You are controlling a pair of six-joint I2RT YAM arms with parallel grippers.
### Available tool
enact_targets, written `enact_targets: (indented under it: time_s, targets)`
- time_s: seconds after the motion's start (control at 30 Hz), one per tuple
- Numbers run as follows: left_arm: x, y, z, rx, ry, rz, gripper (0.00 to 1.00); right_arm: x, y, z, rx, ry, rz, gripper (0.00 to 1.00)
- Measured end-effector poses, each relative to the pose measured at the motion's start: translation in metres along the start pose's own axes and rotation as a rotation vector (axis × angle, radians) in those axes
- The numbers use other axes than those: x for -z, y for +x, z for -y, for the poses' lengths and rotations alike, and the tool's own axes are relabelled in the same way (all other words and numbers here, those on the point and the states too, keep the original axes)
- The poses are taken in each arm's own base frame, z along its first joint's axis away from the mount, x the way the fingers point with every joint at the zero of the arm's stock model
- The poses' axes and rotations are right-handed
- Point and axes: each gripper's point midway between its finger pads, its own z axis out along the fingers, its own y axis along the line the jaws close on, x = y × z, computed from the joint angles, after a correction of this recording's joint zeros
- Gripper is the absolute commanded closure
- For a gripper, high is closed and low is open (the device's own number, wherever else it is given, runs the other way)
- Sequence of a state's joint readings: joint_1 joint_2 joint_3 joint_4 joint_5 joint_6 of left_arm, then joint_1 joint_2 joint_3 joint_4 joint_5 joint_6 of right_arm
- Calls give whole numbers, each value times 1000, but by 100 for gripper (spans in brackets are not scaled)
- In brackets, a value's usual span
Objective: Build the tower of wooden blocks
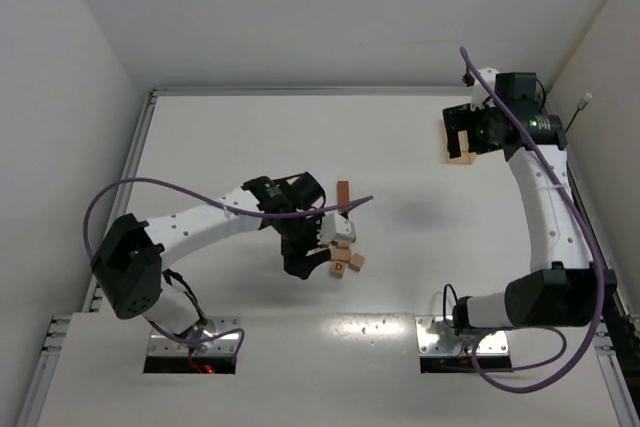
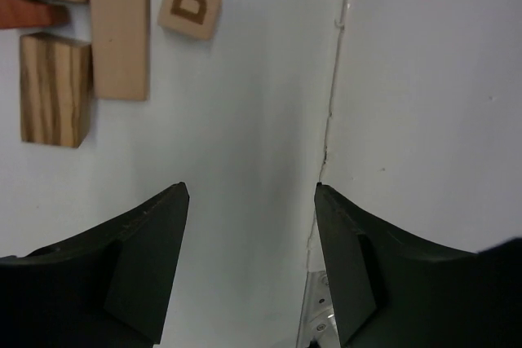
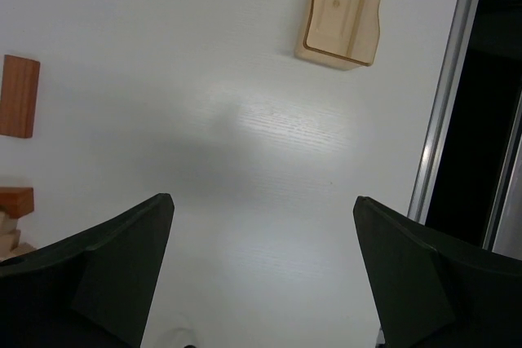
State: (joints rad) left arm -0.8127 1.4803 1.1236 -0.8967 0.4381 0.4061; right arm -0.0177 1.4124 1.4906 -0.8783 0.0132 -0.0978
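The wood blocks (image 1: 340, 253) lie in a loose cluster at the table's middle, and no stack shows. In the left wrist view I see a cube lettered D (image 2: 190, 4), a tan bar (image 2: 119, 26), a striped block (image 2: 55, 89) and a reddish piece (image 2: 28, 14). A reddish-brown bar (image 1: 343, 195) lies apart, behind the cluster; it also shows in the right wrist view (image 3: 18, 95). My left gripper (image 1: 298, 263) is open and empty just left of the cluster (image 2: 251, 193). My right gripper (image 1: 458, 135) is open and empty at the far right (image 3: 263, 201).
A tan open tray (image 1: 462, 153) lies by the right gripper; it also shows in the right wrist view (image 3: 342, 10). A metal rail (image 3: 449, 95) edges the table on the right. White walls stand at the back and sides. A purple cable (image 1: 180, 187) loops over the left arm.
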Motion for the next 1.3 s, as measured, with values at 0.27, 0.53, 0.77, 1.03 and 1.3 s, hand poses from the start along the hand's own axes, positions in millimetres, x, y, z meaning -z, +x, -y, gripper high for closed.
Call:
enact_targets:
  time_s: [0.27,0.53,0.77,1.03,1.3]
  targets:
    - [-36,8,-1,-75,55,-86,29,34,11,26,-100,5,54,11]
    - [-52,2,-19,-157,24,-76,29,41,34,36,-179,-6,35,11]
    - [-67,0,-28,-210,39,-98,28,45,39,42,-218,-18,38,8]
    - [-77,-13,-39,-246,41,-91,28,47,46,43,-239,-22,38,7]
    - [-84,-17,-45,-261,50,-97,28,48,53,44,-257,-21,30,7]
